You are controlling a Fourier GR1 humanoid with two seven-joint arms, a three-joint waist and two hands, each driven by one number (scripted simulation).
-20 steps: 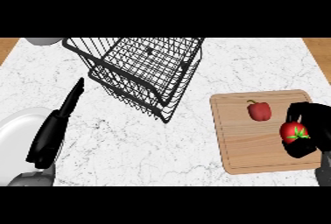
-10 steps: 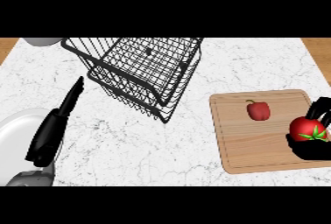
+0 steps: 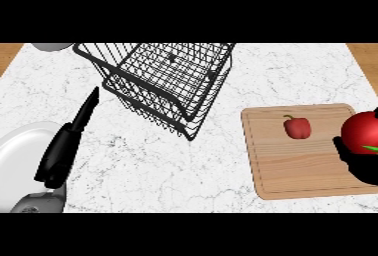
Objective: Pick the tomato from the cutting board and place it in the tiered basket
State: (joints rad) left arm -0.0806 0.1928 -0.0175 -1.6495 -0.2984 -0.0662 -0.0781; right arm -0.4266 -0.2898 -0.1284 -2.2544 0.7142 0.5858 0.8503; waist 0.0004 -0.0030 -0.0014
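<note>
At the near right edge, the tomato (image 3: 360, 132) is gripped by the curled right hand (image 3: 359, 166) and appears raised off the board (image 3: 295, 165). At the left, the left hand (image 3: 60, 152) is rested open. Farther back, the basket (image 3: 166, 82) is not yet reached; carrying and placing are left.

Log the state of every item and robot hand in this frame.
right robot hand: shut round the tomato.
tomato: held over the right edge of the cutting board.
cutting board: flat on the counter.
red pepper: lying on the board, untouched.
tiered basket: on the counter, tomato not in it.
left robot hand: open, resting at the view's left.
</note>
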